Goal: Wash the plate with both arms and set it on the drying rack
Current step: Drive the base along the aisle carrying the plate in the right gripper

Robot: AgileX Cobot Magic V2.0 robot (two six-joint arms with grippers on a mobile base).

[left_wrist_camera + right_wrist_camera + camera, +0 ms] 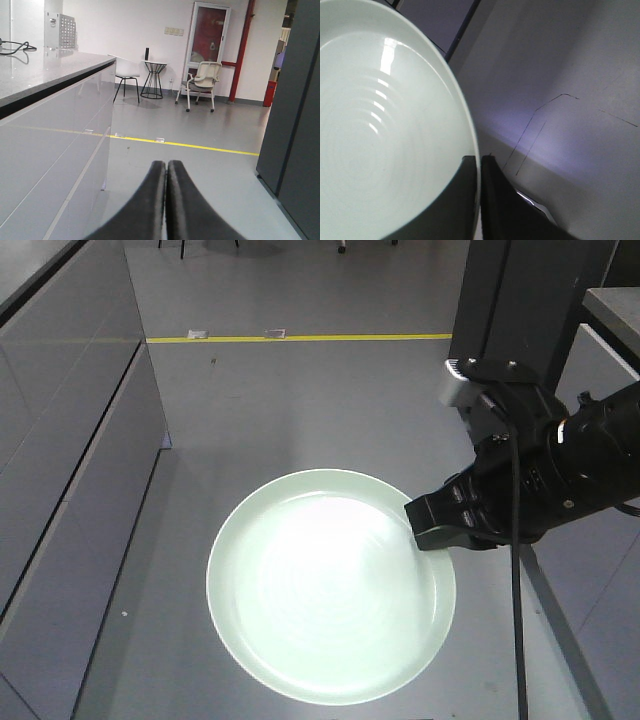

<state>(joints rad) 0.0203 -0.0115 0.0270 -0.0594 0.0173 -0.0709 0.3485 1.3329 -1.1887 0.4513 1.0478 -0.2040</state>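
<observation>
The plate (320, 610) was pale mint green, with faint concentric rings. The right gripper (432, 525) was black. Across the grey floor (300, 410), in the upper part of the frame, ran a yellow line (330, 338).

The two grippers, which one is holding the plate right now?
The right gripper: its fingers pinch the rim of the plate. The left gripper has its fingers shut together on nothing.
</observation>
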